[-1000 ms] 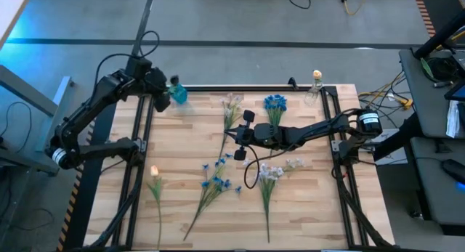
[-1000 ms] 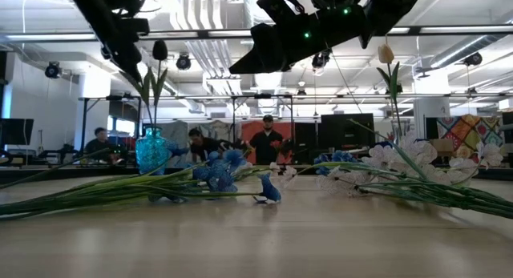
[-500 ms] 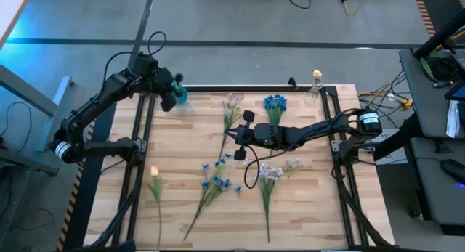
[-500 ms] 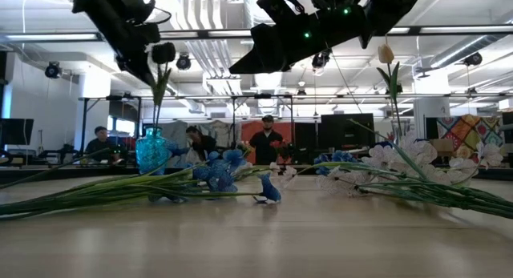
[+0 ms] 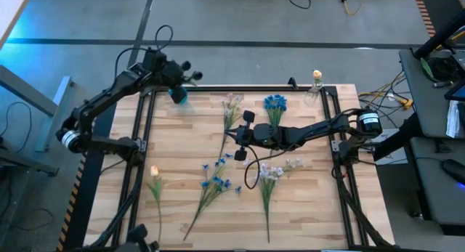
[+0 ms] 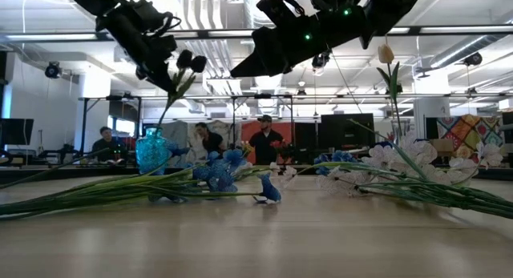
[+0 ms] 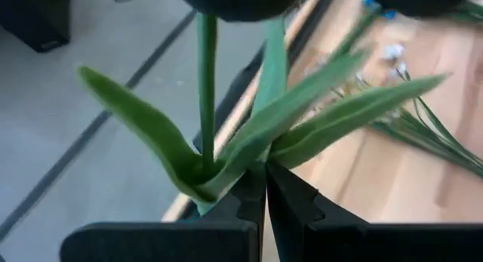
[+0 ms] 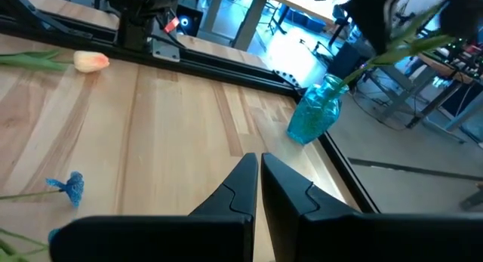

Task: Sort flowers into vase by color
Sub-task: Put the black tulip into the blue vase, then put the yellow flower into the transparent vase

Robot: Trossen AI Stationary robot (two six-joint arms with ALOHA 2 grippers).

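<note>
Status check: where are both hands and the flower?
Left hand shut on a green stem, tilted over the blue vase. Right hand shut, empty, mid-table among flowers. Nothing blocking the vase.

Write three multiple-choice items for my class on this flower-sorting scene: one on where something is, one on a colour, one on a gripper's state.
1. Where does the blue vase stand?
A. near the table's far left corner
B. at the table's middle
C. at the near right corner

2. What colour is the tulip bud lying on the table?
A. purple
B. peach
C. black

3. What is the left gripper doing?
A. open and holding nothing
B. shut on a green stem
C. shut on the vase

Answers: 1 A, the high view shows the vase at that corner. 2 B, the right wrist view shows a peach bud. 3 B, the left wrist view shows the fingers closed at the stem's leaves.
</note>
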